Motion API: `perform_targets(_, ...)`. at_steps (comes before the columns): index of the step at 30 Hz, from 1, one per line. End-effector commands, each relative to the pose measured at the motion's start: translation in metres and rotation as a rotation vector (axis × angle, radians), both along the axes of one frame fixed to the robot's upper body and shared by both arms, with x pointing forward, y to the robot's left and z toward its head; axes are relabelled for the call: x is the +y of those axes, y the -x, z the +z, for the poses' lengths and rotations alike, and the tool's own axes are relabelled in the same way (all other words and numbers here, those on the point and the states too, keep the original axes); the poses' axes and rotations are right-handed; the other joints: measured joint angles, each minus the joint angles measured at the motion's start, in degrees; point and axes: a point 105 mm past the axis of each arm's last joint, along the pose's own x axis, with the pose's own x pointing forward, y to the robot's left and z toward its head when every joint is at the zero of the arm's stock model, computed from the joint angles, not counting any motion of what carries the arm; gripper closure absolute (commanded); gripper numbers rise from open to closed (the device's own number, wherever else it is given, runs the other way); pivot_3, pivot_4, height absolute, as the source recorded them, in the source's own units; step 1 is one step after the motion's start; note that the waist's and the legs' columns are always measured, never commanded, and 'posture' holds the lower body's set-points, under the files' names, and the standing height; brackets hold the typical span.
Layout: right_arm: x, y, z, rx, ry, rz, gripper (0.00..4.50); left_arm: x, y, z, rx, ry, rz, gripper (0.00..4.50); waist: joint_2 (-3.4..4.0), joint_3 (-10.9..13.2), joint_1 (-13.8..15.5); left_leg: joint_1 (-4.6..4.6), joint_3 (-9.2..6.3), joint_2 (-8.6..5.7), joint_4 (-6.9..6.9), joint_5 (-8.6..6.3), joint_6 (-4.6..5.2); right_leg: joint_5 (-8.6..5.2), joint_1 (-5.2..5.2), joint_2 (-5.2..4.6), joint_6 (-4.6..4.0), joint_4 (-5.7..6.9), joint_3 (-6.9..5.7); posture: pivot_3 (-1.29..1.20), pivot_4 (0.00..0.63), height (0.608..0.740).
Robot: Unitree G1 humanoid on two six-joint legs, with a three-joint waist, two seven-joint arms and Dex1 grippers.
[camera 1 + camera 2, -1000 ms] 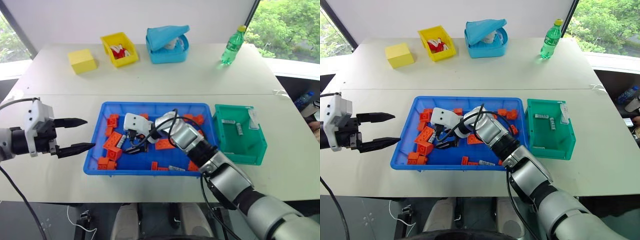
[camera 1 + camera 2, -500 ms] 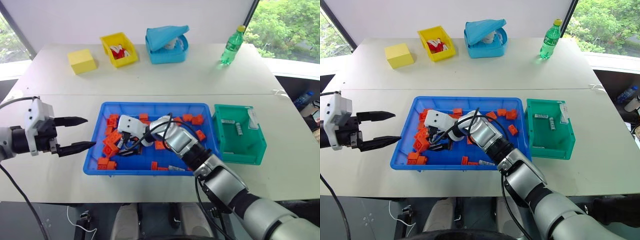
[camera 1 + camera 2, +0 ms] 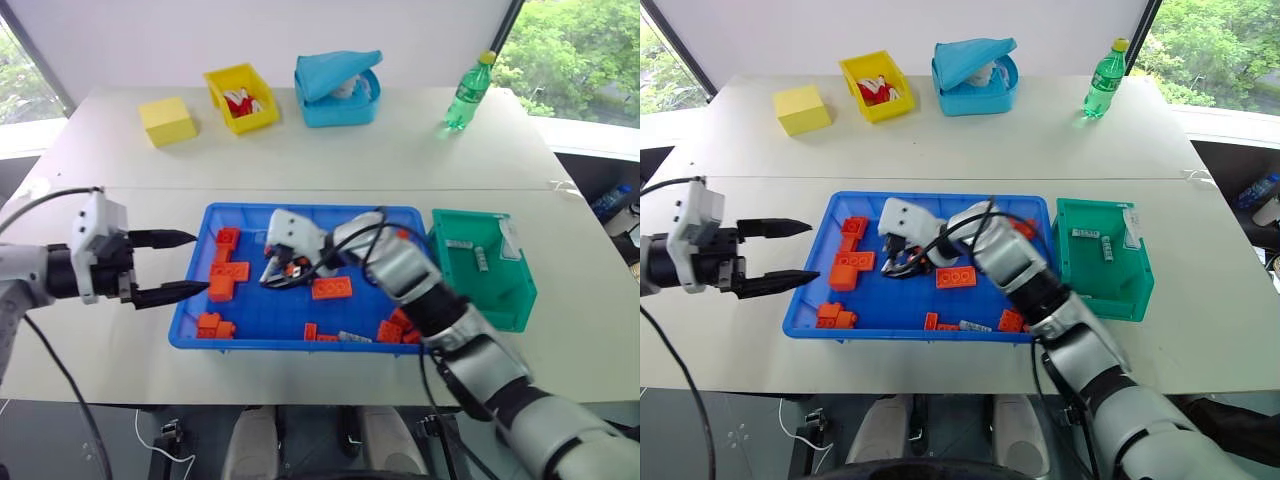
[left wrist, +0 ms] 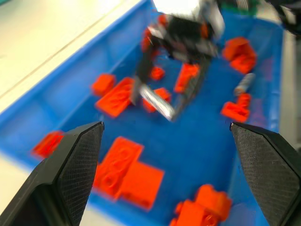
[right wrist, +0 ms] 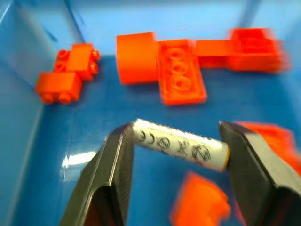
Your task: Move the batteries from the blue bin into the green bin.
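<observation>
We've got the right gripper (image 5: 176,155) clamped on a battery (image 5: 181,145), held end to end between its two fingers above the floor of the blue bin (image 3: 300,322), roughly mid-bin. Orange bricks (image 3: 331,288) lie scattered around it in there, and another battery (image 3: 354,337) lies near the bin's front wall. Our left gripper (image 3: 168,267) has its fingers spread wide, holding nothing, at the bin's left rim. The green bin (image 3: 505,296) sits just right of the blue one with three batteries in it (image 3: 479,258). A yellow bin (image 3: 240,97), a light-blue tub (image 3: 337,104) and a green bottle (image 3: 467,92) stand at the far side of the table (image 3: 380,150).
</observation>
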Motion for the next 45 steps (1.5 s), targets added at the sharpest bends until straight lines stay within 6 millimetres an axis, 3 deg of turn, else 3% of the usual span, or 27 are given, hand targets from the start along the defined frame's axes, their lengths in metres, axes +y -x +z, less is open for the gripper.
perform_targets(1, -0.039, 0.003, 0.041, -0.044, -0.064, -0.063, 2.32, -0.028, 0.005, 0.01, -0.029, 0.04, -0.124, 0.0, 0.0, 0.0, 0.2, -0.02, 0.0, -0.01, 0.0, 0.0, 0.0, 0.0, -0.01, -0.01, 0.0, 0.0, 0.0, 0.0, 0.15, 0.736)
perform_targets(7, -0.137, 0.004, 0.064, -0.1, -0.001, -0.344, 2.32, -0.056, 0.007, 0.01, -0.02, 0.06, -0.265, 0.0, -0.02, 0.0, 0.0, -0.04, -0.01, -0.03, -0.01, 0.0, 0.01, 0.0, 0.0, 0.01, 0.01, -0.1, 0.0, 0.0, 0.15, 0.736)
perform_targets(11, -0.193, 0.016, 0.065, -0.097, 0.056, -0.516, 2.32, -0.061, 0.006, 0.01, -0.014, 0.052, -0.322, 0.0, -0.02, 0.0, -0.2, -0.01, -0.02, -0.03, -0.04, 0.0, 0.01, 0.0, -0.01, 0.07, 0.01, -0.12, 0.02, 0.0, 0.15, 0.736)
perform_targets(15, -0.231, 0.032, 0.047, -0.051, 0.116, -0.639, 2.32, -0.059, 0.003, 0.011, -0.014, 0.037, -0.343, 0.0, -0.03, 0.0, 0.0, 0.05, -0.06, -0.03, -0.04, -0.01, 0.01, -0.01, 0.05, 0.09, 0.01, -0.15, 0.03, 0.0, 0.15, 0.736)
perform_targets(17, -0.24, 0.035, 0.043, -0.047, 0.128, -0.67, 2.32, -0.058, 0.002, 0.011, -0.013, 0.032, -0.348, 0.0, -0.03, 0.0, -0.2, 0.06, -0.04, -0.03, -0.03, 0.0, 0.01, -0.01, 0.09, 0.07, 0.02, -0.17, 0.04, 0.0, 0.15, 0.736)
perform_targets(20, -0.247, 0.035, 0.041, -0.05, 0.129, -0.693, 0.95, -0.057, 0.002, 0.01, -0.011, 0.029, -0.351, 0.0, -0.03, 0.0, -0.3, 0.09, 0.01, -0.04, 0.0, 0.0, 0.01, -0.01, 0.09, 0.07, 0.03, -0.17, 0.13, 0.0, 0.15, 0.736)
perform_targets(21, -0.247, 0.034, 0.042, -0.061, 0.13, -0.689, 0.32, -0.057, 0.002, 0.01, -0.01, 0.027, -0.351, 0.0, -0.03, 0.0, -0.3, 0.1, 0.01, -0.04, 0.0, 0.0, 0.02, -0.01, 0.09, 0.07, 0.03, -0.16, 0.13, 0.0, 0.15, 0.736)
perform_targets(22, -0.246, 0.033, 0.045, -0.074, 0.133, -0.675, 0.01, -0.057, 0.002, 0.01, -0.01, 0.027, -0.352, 0.0, -0.03, 0.0, -0.2, 0.12, -0.01, -0.04, 0.0, 0.0, 0.01, -0.01, 0.1, 0.08, 0.03, -0.16, 0.13, 0.0, 0.15, 0.736)
perform_targets(27, -0.21, 0.023, 0.075, -0.15, 0.134, -0.443, 0.01, -0.054, 0.003, 0.01, -0.01, 0.017, -0.348, 0.0, 0.05, 0.0, -0.6, 0.13, 0.06, -0.04, 0.0, 0.0, 0.02, -0.02, 0.06, 0.09, 0.01, -0.16, 0.21, 0.0, 0.15, 0.736)
perform_targets(32, -0.168, 0.018, 0.08, -0.128, 0.143, -0.243, 0.01, -0.05, 0.003, 0.011, -0.013, 0.015, -0.317, 0.0, 0.03, 0.0, -0.2, 0.15, -0.01, -0.02, -0.09, 0.0, 0.02, -0.03, 0.08, 0.13, -0.01, -0.16, 0.17, 0.0, 0.15, 0.736)
perform_targets(34, -0.143, 0.022, 0.07, -0.082, 0.181, -0.109, 0.01, -0.048, 0.005, 0.011, -0.004, 0.016, -0.299, 0.0, 0.04, 0.0, -0.2, 0.12, 0.02, -0.02, -0.08, -0.01, 0.02, -0.03, 0.05, 0.11, 0.0, -0.17, 0.18, 0.0, 0.15, 0.736)
perform_targets(37, -0.122, 0.029, 0.057, -0.016, 0.219, 0.004, 0.01, -0.045, 0.008, 0.01, 0.01, 0.014, -0.286, 0.0, 0.04, 0.0, -0.2, 0.09, 0.03, -0.02, -0.08, -0.01, 0.02, -0.02, 0.03, 0.1, 0.01, -0.17, 0.18, 0.0, 0.15, 0.736)
perform_targets(41, -0.107, 0.045, 0.038, 0.084, 0.287, 0.132, 0.01, -0.044, 0.014, 0.012, 0.033, 0.016, -0.271, 0.0, 0.03, 0.0, 0.1, -0.05, 0.01, -0.02, 0.0, 0.0, 0.02, -0.02, -0.03, 0.05, 0.01, -0.17, 0.11, 0.0, 0.15, 0.736)
perform_targets(45, -0.098, 0.047, 0.022, 0.137, 0.321, 0.164, 0.01, -0.045, 0.016, 0.015, 0.044, 0.026, -0.256, 0.0, 0.02, 0.0, 0.0, -0.07, 0.01, -0.03, 0.06, 0.0, 0.02, -0.02, -0.01, 0.02, 0.0, -0.17, 0.09, 0.0, 0.15, 0.736)
